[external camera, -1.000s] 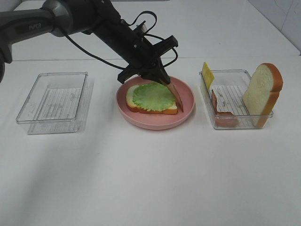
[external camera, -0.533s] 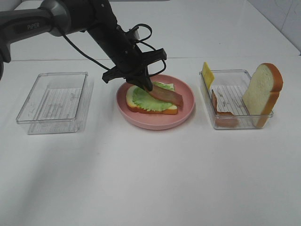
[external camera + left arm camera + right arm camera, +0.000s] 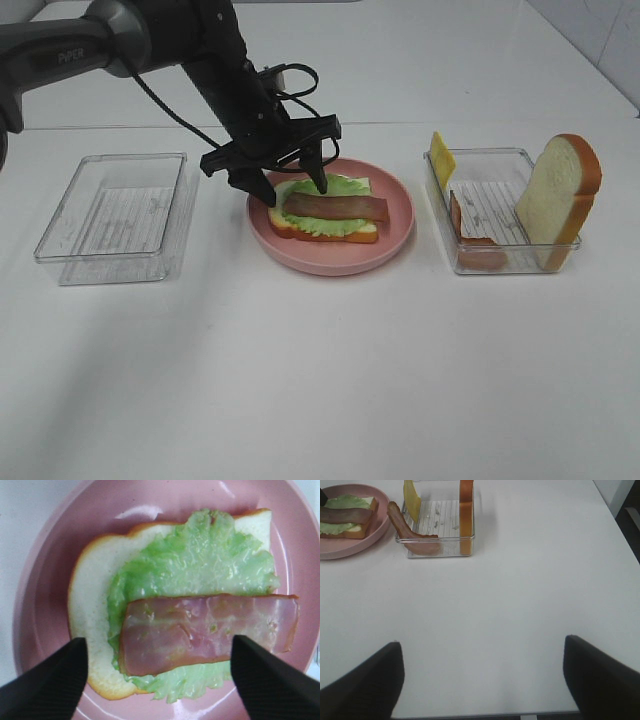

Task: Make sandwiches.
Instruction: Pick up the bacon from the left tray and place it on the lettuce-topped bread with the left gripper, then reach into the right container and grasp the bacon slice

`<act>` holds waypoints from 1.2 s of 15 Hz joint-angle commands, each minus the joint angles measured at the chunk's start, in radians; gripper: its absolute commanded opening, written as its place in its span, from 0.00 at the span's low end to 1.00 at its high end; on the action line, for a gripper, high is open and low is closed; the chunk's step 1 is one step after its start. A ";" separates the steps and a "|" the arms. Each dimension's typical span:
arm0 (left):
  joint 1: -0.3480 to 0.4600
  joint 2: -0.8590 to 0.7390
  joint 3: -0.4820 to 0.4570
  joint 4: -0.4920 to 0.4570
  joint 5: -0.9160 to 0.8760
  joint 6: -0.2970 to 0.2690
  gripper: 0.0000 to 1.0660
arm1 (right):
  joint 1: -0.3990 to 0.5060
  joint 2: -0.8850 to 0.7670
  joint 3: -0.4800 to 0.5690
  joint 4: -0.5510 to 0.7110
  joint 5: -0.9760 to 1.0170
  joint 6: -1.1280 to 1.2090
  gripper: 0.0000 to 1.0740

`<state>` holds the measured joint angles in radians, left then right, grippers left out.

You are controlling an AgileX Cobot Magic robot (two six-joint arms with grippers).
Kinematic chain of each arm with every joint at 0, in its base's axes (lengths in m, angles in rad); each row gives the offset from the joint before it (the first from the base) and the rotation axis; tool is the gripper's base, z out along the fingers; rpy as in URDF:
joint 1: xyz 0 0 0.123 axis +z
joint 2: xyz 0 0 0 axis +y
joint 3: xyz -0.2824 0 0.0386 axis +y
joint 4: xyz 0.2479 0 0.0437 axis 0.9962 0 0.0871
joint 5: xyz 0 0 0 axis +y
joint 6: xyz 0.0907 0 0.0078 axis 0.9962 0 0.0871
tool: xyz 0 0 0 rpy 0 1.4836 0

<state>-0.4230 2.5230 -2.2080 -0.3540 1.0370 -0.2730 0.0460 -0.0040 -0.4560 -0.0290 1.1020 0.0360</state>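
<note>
Bright, even light from overhead washes the white table (image 3: 320, 380), leaving only faint, soft-edged shadows and a pale grey patch toward its front left corner. In the left wrist view, white glare streaks the pink plate (image 3: 40, 580), the sandwich (image 3: 190, 570) shines on its lettuce, and the whole close-up looks slightly soft.

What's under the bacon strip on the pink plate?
A green lettuce leaf lies under the bacon strip, with a white bread slice under that, on the pink plate. Whatever sits between leaf and bread is covered.
</note>
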 commanded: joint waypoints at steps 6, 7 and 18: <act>-0.005 -0.077 -0.196 0.244 0.280 0.038 0.92 | -0.005 -0.027 0.003 -0.004 -0.001 -0.009 0.79; -0.005 -0.091 -0.196 0.255 0.280 0.038 0.92 | -0.005 -0.027 0.003 -0.004 -0.001 -0.009 0.79; 0.035 -0.494 0.167 0.309 0.280 0.131 0.92 | -0.005 -0.027 0.003 -0.003 -0.001 -0.009 0.79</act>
<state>-0.3890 2.0450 -2.0470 -0.0540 1.2110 -0.1460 0.0460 -0.0040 -0.4560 -0.0290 1.1020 0.0360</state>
